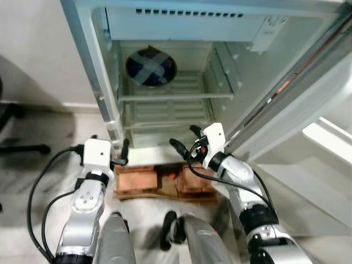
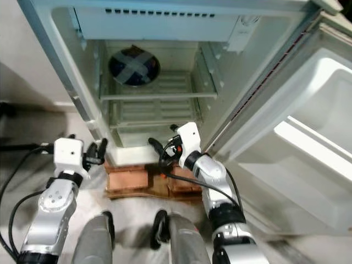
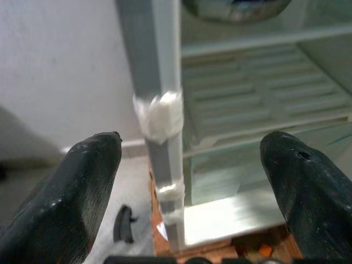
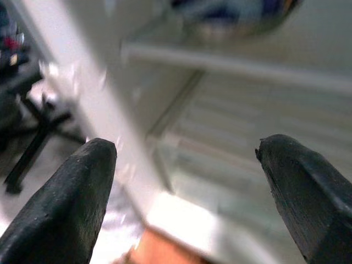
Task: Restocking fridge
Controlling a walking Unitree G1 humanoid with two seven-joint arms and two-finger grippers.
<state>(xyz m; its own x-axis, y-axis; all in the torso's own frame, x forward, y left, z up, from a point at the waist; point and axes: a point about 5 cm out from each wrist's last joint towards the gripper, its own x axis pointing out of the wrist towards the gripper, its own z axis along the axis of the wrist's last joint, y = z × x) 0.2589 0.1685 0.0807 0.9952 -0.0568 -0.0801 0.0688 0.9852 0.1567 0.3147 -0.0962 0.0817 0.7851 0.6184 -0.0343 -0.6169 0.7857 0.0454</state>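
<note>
The fridge (image 1: pixel 175 97) stands open in front of me with clear, solid shelves. On its upper shelf sits a dark blue bowl (image 1: pixel 150 67) with pale tape crossed over its top, also visible from the right eye (image 2: pixel 133 66). My left gripper (image 1: pixel 119 156) is held low by the fridge's left front edge, open and holding nothing. My right gripper (image 1: pixel 186 138) is open too, just in front of the lowest shelf, nothing between its fingers. The left wrist view looks past the open gripper (image 3: pixel 192 159) at the fridge's left frame. In the right wrist view the open gripper (image 4: pixel 184 148) faces the blurred shelves.
The fridge door (image 1: pixel 313 104) swings open to the right, its inner shelf lit. The fridge rests on reddish wooden blocks (image 1: pixel 159 184) on the floor. White tape (image 3: pixel 159 115) wraps the left frame. A dark chair base (image 1: pixel 22 147) stands at the far left by the wall.
</note>
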